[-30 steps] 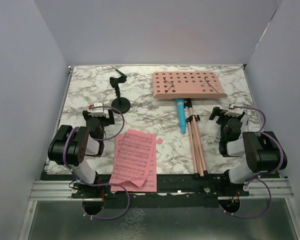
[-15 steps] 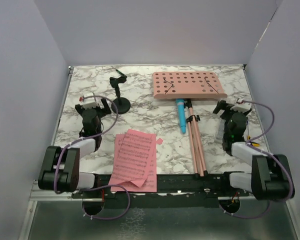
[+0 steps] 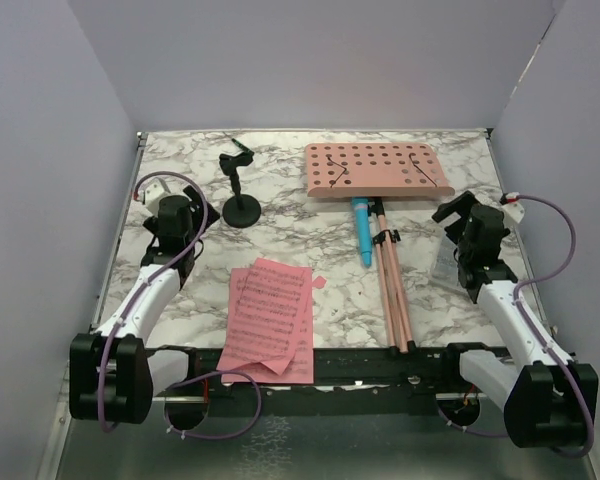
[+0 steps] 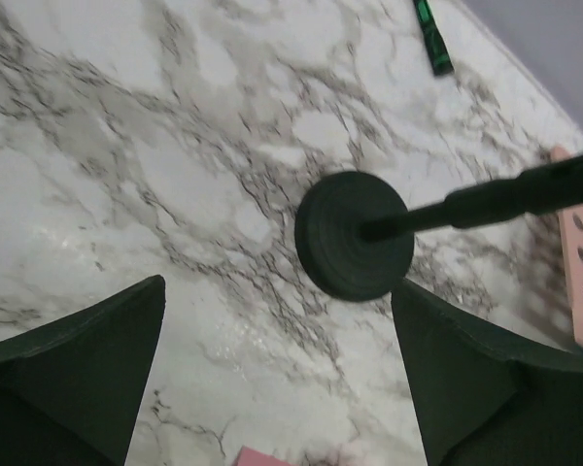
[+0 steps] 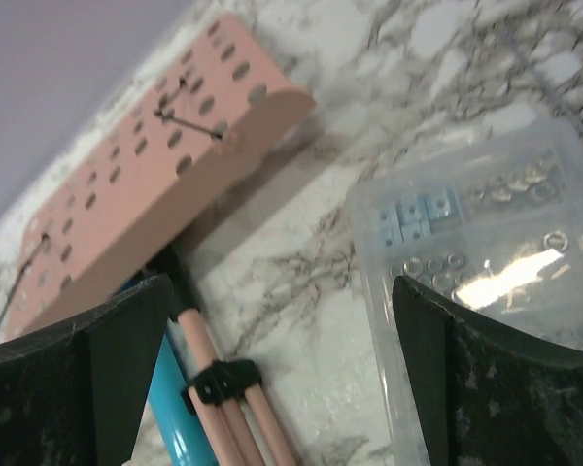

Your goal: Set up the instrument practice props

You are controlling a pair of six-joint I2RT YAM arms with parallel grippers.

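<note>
**Fig. — Approach, both arms.** Both my grippers stand wide and empty. My left gripper hangs at the left of the overhead frame, with the round foot of a black stand just ahead between its fingers. My right gripper, at the right, looks down on the music stand. The stand lies flat, desk at upper centre, folded legs running toward the bottom edge. The light-blue stick lies just beside the legs; the pink pages sit lower centre-left. I judge the stand comes first: close squarely on the stem under the desk, avoiding the stick and the clear plastic box.
</note>
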